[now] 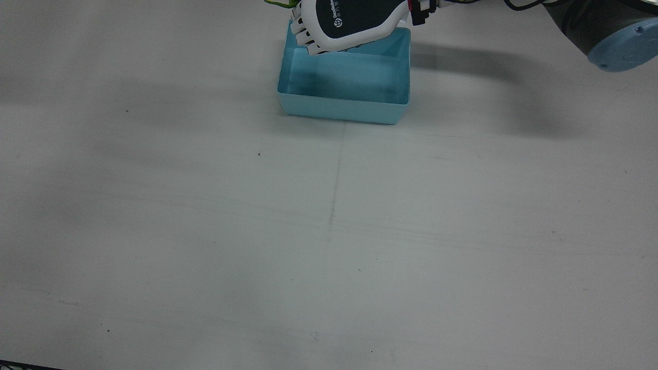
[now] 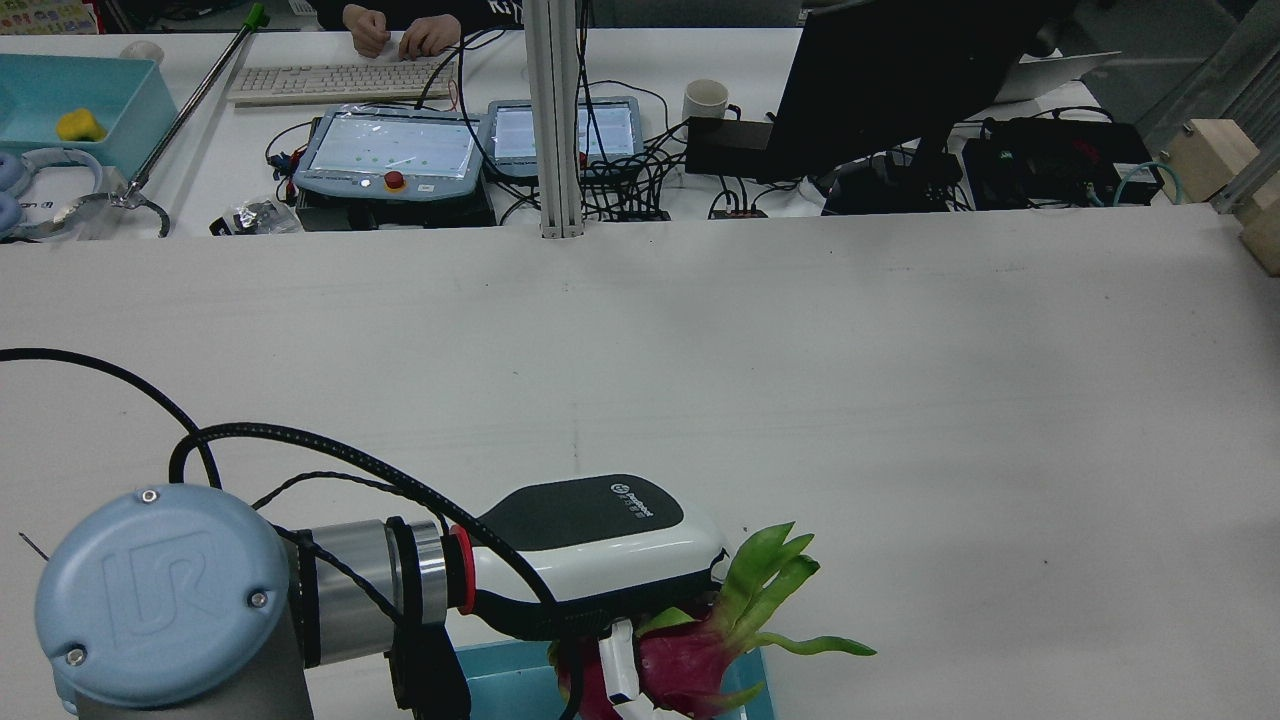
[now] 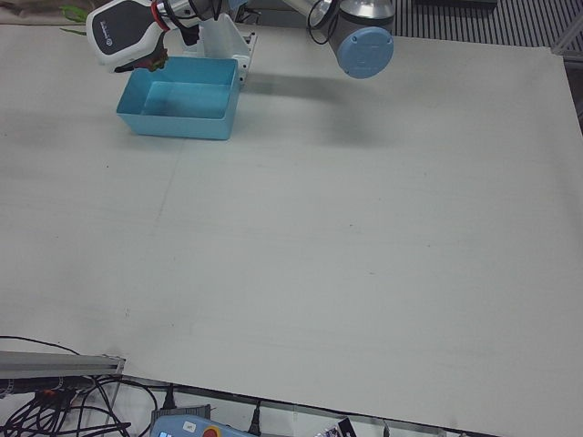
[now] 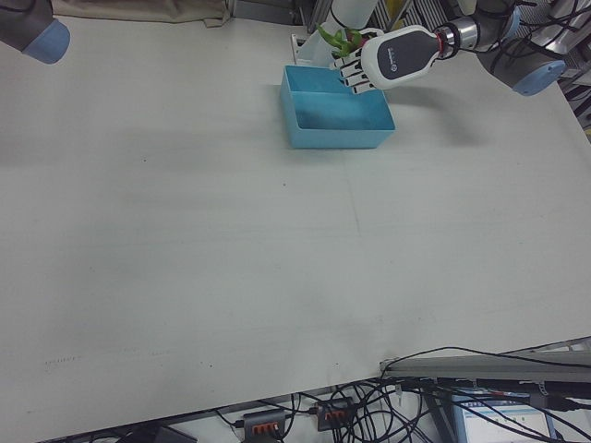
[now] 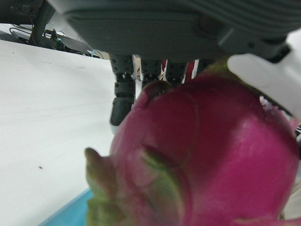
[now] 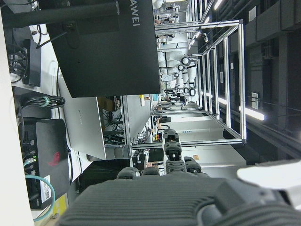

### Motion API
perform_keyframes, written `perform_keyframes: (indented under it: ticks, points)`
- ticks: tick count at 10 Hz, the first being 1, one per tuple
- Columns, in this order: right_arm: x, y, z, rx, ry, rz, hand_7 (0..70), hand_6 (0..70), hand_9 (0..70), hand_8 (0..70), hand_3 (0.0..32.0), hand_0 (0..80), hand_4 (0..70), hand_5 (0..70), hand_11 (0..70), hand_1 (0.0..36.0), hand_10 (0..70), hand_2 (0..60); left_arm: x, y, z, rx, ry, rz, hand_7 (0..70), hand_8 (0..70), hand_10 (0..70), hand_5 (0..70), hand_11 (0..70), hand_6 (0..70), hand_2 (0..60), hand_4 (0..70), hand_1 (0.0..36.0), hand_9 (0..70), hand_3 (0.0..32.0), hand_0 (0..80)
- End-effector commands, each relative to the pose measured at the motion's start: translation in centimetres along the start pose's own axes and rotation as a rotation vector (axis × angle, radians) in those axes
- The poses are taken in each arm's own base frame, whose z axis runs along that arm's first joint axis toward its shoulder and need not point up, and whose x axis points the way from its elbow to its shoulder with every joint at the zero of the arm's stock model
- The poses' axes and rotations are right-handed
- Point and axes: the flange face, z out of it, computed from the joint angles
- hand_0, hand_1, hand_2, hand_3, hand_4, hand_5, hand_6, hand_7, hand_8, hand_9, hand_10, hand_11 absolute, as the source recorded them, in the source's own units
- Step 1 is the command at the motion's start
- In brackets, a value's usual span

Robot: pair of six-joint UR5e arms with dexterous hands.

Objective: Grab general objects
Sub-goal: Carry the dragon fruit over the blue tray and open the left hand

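The left hand (image 2: 590,545) is closed around a dragon fruit (image 2: 690,665), holding it in the air over the far edge of a light blue bin (image 1: 344,77), the side nearest the robot's pedestals. In the rear view the magenta body of the fruit sits under the hand's white and black shell, with its green leafy tips fanning out to the right past the hand and over the white table (image 1: 329,231). The left hand view is almost filled by the fruit's pink skin, with dark fingers (image 5: 123,89) showing behind it and a strip of the bin's blue at the bottom edge. In the front view the bin's floor that shows is bare, and the hand overlaps the bin's far rim. The right hand's own camera shows its dark fingers (image 6: 171,153) reaching out toward the room beyond the table, with nothing visible between them, though whether they are fully spread I cannot tell. A person's hands (image 2: 400,35) rest at a keyboard (image 2: 335,80) on the far desk.
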Motion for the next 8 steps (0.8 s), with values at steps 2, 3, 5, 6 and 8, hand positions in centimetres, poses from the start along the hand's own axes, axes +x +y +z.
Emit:
perform_keyframes:
  ticks: [2, 3, 5, 6, 8]
  points:
    - [0.0, 0.0, 0.0, -0.001, 0.000, 0.000, 0.0, 0.0, 0.0, 0.0, 0.0, 0.0, 0.0, 0.0, 0.0, 0.0, 0.0, 0.0, -1.2, 2.0, 0.6, -0.025, -0.014, -0.018, 31.9, 6.7, 3.0, 4.0, 5.2, 11.5, 9.5, 15.8, 16.6, 7.7, 0.0, 50.7]
    - [0.0, -0.1, -0.1, 0.002, 0.000, 0.000, 0.0, 0.0, 0.0, 0.0, 0.0, 0.0, 0.0, 0.0, 0.0, 0.0, 0.0, 0.0, -1.0, 2.5, 0.8, -0.034, -0.006, -0.021, 6.9, 0.2, 0.0, 0.0, 0.0, 0.0, 0.0, 0.5, 8.8, 0.2, 0.0, 48.0]
    - [0.0, 0.0, 0.0, -0.001, 0.000, 0.000, 0.0, 0.0, 0.0, 0.0, 0.0, 0.0, 0.0, 0.0, 0.0, 0.0, 0.0, 0.0, -1.3, 2.9, 0.9, -0.043, -0.010, -0.024, 0.0, 0.0, 0.0, 0.0, 0.0, 0.0, 0.0, 0.0, 6.8, 0.0, 14.4, 47.6]
    - [0.0, 0.0, 0.0, -0.001, 0.000, 0.000, 0.0, 0.0, 0.0, 0.0, 0.0, 0.0, 0.0, 0.0, 0.0, 0.0, 0.0, 0.0, -1.4, 2.9, 0.9, -0.042, -0.011, -0.024, 0.0, 0.0, 0.0, 0.0, 0.0, 0.0, 0.0, 0.0, 8.9, 0.0, 16.6, 48.4]
    - [0.0, 0.0, 0.0, -0.001, 0.000, 0.000, 0.0, 0.0, 0.0, 0.0, 0.0, 0.0, 0.0, 0.0, 0.0, 0.0, 0.0, 0.0, -1.5, 2.8, 1.1, -0.039, -0.019, -0.024, 0.0, 0.0, 0.0, 0.0, 0.0, 0.0, 0.0, 0.0, 10.4, 0.0, 19.4, 49.0]
